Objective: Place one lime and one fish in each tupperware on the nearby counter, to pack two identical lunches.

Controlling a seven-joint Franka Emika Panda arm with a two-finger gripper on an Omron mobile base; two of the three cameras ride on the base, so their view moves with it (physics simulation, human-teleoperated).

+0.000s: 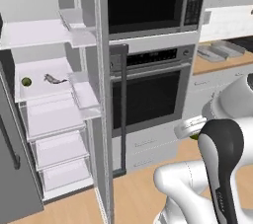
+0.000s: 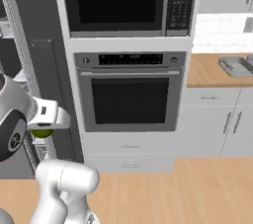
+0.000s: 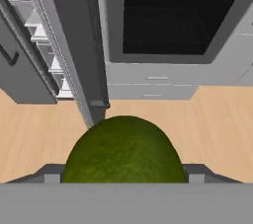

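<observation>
The gripper (image 3: pixel 123 181) holds a lime (image 3: pixel 123 151) between its two fingers, the jaws standing wide around the fruit. In the hand view the lime sits right at the fingertips, a dark fingertip (image 3: pixel 52 174) visible at each side of it, with wooden floor (image 3: pixel 217 129) beyond. In the right base view the lime shows as a green bulge under the white hand, in front of the fridge's edge and to the left of the oven (image 2: pixel 129 97). In the left base view just a sliver of green shows by the hand, before the oven's drawer fronts.

The fridge (image 1: pixel 54 109) stands open. On one of its middle shelves (image 1: pixel 44 87) a second lime (image 1: pixel 26 82) lies near the left edge, and a small grey fish (image 1: pixel 54 79) lies just beside it to the right, the two apart and not touching. The shelves below look bare; detail there is faint.

A microwave (image 2: pixel 126 1) is built in above the oven. To the right of the oven column runs the counter (image 2: pixel 210 72), light-brown wood on pale grey cabinet fronts. Two shallow grey containers (image 1: pixel 220 50) rest on it near the back edge, side by side; their contents cannot be made out.
</observation>
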